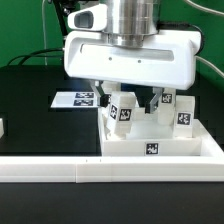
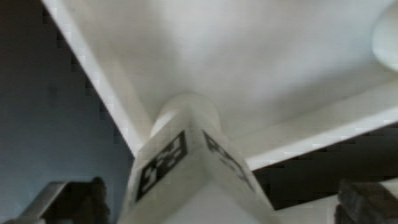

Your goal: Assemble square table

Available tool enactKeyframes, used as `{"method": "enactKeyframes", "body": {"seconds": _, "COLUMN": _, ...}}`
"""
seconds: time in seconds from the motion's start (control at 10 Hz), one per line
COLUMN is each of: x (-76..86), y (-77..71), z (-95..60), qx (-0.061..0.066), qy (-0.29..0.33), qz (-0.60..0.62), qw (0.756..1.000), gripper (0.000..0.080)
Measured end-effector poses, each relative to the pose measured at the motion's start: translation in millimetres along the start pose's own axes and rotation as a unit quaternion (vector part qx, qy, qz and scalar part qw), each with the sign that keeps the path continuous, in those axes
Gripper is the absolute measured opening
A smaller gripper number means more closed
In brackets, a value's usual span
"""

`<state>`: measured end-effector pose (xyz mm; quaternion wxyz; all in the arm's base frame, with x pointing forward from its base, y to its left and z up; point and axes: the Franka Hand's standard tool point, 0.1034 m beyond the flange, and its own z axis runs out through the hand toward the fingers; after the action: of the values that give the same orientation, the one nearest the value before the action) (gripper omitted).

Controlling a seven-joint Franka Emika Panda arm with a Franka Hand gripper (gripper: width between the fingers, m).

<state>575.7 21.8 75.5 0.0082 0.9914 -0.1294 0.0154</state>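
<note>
Square table, part-built: slab (image 1: 150, 148) on the tabletop against the border rail (image 1: 110, 172), at least 3 legs (image 1: 122, 113) upright on it, my claw (image 1: 137, 100) spread apart around 1, seating unconfirmed, a fourth partly seen.

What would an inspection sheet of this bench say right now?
Surface: black table, white rail along its front edge.
Job's things: white square tabletop lying flat; tagged legs standing on it.
Clutter: printed tag sheet lying flat behind the tabletop.
Hand: hand open, fingers either side of one leg.
Cables: dark cable at the back.
Surroundings: green backdrop.
</note>
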Motion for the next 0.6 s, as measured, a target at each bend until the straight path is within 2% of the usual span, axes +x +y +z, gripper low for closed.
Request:
{"method": "enactKeyframes", "body": {"seconds": 0.4, "x": 1.2, "y": 3.8, "z": 0.0, "qx": -0.001, "qy": 0.003, "qz": -0.146, "qw": 0.989, "gripper": 0.0649}}
{"method": "enactKeyframes", "body": {"seconds": 0.6, "x": 1.4, "y": 4.3, "z": 0.1, "qx": -0.006, "qy": 0.003, "qz": -0.209, "qw": 0.978, "gripper": 0.0649}}
